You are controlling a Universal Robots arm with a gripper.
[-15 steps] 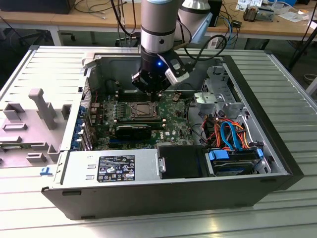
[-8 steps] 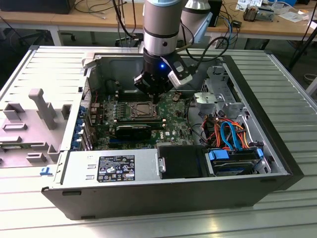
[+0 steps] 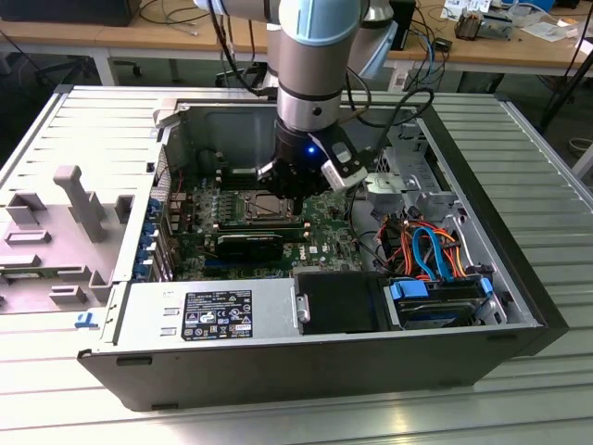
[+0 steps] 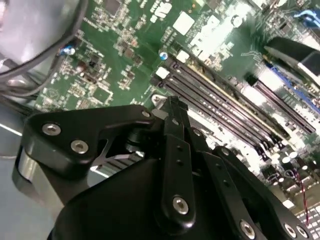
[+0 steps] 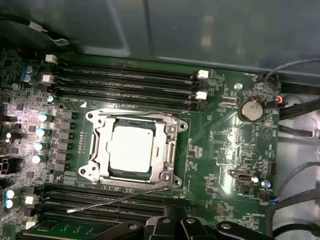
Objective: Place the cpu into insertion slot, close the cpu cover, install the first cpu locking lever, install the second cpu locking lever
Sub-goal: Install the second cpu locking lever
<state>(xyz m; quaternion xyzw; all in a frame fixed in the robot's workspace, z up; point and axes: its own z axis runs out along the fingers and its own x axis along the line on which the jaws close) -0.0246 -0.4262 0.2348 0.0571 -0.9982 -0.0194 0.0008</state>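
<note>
First wrist view showed the small square silver-topped cpu (image 5: 131,149) seated in the silver-rimmed insertion slot (image 5: 134,150) on the green circuit board (image 5: 225,145), with the thin silver cpu cover (image 5: 170,145) shut over it. One thin locking lever (image 5: 120,199) stood sprung out, unlatched. The black gripper (image 5: 172,220) hovered just beside it, fingers seemingly pressed together; a good step would likely press the lever down squarely under its hook.

**Workcell surroundings**

I work over a grey ribbed metal bench (image 3: 83,139) whose slats run across the whole surface. At 10 o'clock on it lies a grey moulded plastic panel (image 3: 56,232). Behind the bench, at 12 o'clock, stand wooden desks (image 3: 111,37) on pale legs, carrying cables and small clutter (image 3: 482,19). Light is even, with glare on the slats nearest the exterior view's camera.
</note>
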